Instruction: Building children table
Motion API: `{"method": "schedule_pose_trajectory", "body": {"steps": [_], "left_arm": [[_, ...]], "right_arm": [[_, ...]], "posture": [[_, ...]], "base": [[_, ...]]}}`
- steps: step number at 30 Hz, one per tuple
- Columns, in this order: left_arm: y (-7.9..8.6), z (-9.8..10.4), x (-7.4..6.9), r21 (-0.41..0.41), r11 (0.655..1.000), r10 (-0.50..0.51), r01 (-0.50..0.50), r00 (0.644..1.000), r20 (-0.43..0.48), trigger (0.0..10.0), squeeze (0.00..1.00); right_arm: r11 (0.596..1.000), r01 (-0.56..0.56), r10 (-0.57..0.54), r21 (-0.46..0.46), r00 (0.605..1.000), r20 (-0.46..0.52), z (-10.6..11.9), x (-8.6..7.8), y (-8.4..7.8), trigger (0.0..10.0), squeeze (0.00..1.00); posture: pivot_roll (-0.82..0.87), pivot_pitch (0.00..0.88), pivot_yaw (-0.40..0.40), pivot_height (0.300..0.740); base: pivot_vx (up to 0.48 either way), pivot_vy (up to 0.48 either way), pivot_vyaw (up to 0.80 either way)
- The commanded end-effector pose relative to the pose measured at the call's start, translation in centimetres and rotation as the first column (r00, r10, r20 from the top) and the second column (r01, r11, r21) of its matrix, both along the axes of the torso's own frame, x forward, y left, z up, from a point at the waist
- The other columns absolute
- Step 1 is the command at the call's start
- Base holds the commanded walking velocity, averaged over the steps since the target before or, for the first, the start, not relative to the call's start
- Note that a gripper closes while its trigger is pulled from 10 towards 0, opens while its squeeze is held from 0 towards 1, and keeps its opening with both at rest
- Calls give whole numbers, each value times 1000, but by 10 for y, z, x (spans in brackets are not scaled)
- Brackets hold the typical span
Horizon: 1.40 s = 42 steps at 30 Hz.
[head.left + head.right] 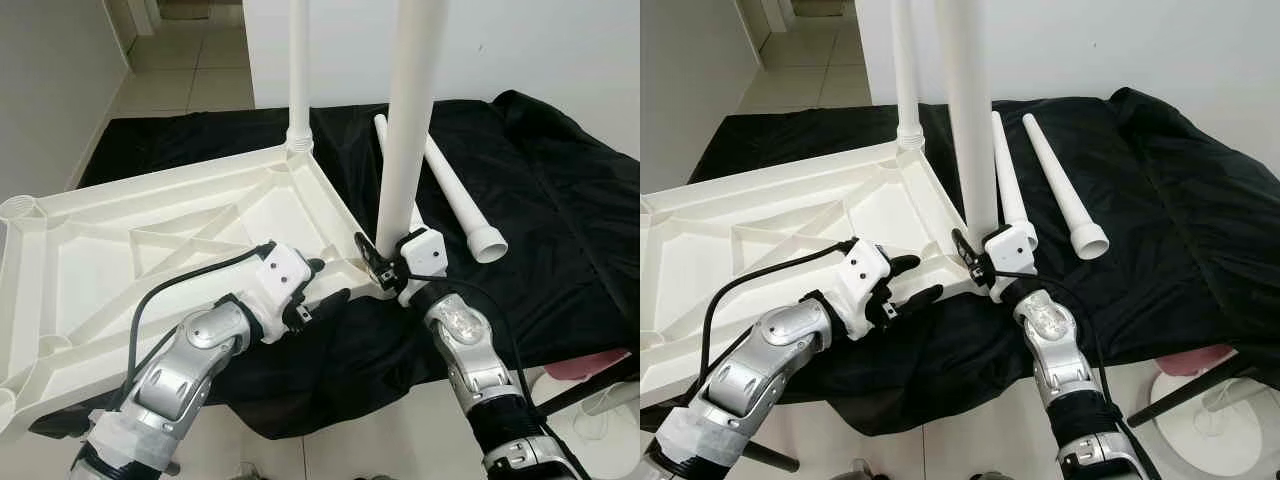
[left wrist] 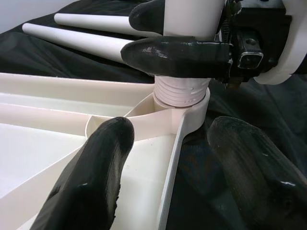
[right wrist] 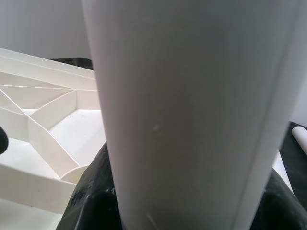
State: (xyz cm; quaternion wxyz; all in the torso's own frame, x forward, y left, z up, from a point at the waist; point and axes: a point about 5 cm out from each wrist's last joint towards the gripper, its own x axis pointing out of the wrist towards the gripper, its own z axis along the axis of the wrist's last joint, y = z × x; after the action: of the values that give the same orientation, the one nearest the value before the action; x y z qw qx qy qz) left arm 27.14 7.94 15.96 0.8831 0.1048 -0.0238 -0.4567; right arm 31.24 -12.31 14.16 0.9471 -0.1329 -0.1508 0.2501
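A white plastic table top [image 1: 150,230] lies upside down on a black cloth. One white leg [image 1: 300,70] stands in its far corner socket. My right gripper [image 1: 385,262] is shut on a second upright leg [image 1: 405,130] just above its threaded end [image 2: 181,91], which sits in the near right corner socket [image 2: 184,103]. My left gripper [image 1: 325,282] is open beside that corner. One of its fingers [image 2: 103,163] is inside the table's rim, the other outside over the cloth. Two loose legs [image 1: 455,195] lie on the cloth behind.
The black cloth [image 1: 560,220] covers a low surface, with tiled floor beyond it and a white wall behind. A pink object and a white stand base [image 1: 590,400] sit on the floor at lower right. An empty corner socket [image 1: 22,208] shows at far left.
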Motion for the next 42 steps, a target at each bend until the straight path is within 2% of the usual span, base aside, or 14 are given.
{"method": "schedule_pose_trajectory", "body": {"steps": [1,3,5,6,7,9,19,24,28,30,31,34,37,42], "left_arm": [[0,-1,-4,13,999,-47,47,999,-9,10000,0],[0,0,-4,15,999,-46,46,999,-7,10000,0],[0,1,-4,17,999,-46,46,999,-2,10000,0],[0,1,-4,17,999,-46,46,999,-2,10000,0],[0,2,-4,18,999,-44,44,999,1,10000,0],[0,3,-3,17,999,-42,42,999,4,10000,0],[0,4,-2,20,999,-40,39,999,12,10000,0],[0,6,0,18,999,-36,35,999,22,10000,0],[0,6,0,19,999,-34,34,999,25,10000,0],[0,7,1,21,999,-35,34,999,27,10000,0],[0,7,1,21,999,-35,34,999,27,10000,0],[0,7,1,23,999,-36,35,999,29,10000,0],[0,7,1,23,999,-37,36,999,30,10000,0],[1,9,3,24,999,-28,27,999,35,10000,0]], "right_arm": [[999,-2,-6,-55,990,-144,-34,-8,-4,10000,0],[1000,8,-12,-25,988,-155,-36,-8,-5,10000,0],[997,49,-37,63,983,-182,-36,-5,-10,10000,0],[997,49,-37,63,983,-182,-36,-5,-10,10000,0],[980,114,-75,162,971,-225,-37,-1,-15,10000,0],[972,145,-99,183,966,-239,-38,1,-18,10000,0],[964,146,-93,220,967,-236,-40,-1,-17,10000,0],[918,181,-90,352,962,-260,-42,-3,-17,10000,0],[937,165,-91,308,966,-240,-41,-3,-16,10000,0],[974,118,-78,195,977,-199,-40,-3,-13,10000,0],[974,118,-78,195,977,-199,-40,-3,-13,10000,0],[991,72,-51,115,983,-178,-39,-2,-11,10000,0],[992,61,-39,113,982,-187,-38,0,-12,10000,0],[975,79,-29,209,972,-234,-35,5,-20,10000,0]], "posture": [[-22,107,17,740],[-22,107,17,740],[-21,107,16,740],[-21,107,16,740],[-21,107,18,740],[-20,105,18,740],[-18,97,14,740],[-20,94,14,740],[-21,92,14,740],[-22,89,17,740],[-22,89,17,740],[-22,87,18,740],[-20,88,18,740],[-17,87,16,740]], "base": [[0,0,0],[0,0,0],[0,0,0],[0,0,0],[0,0,0],[0,0,0],[0,0,0],[0,0,0],[0,0,0],[0,0,0],[0,0,0],[0,0,0],[0,0,0],[0,0,0]]}}
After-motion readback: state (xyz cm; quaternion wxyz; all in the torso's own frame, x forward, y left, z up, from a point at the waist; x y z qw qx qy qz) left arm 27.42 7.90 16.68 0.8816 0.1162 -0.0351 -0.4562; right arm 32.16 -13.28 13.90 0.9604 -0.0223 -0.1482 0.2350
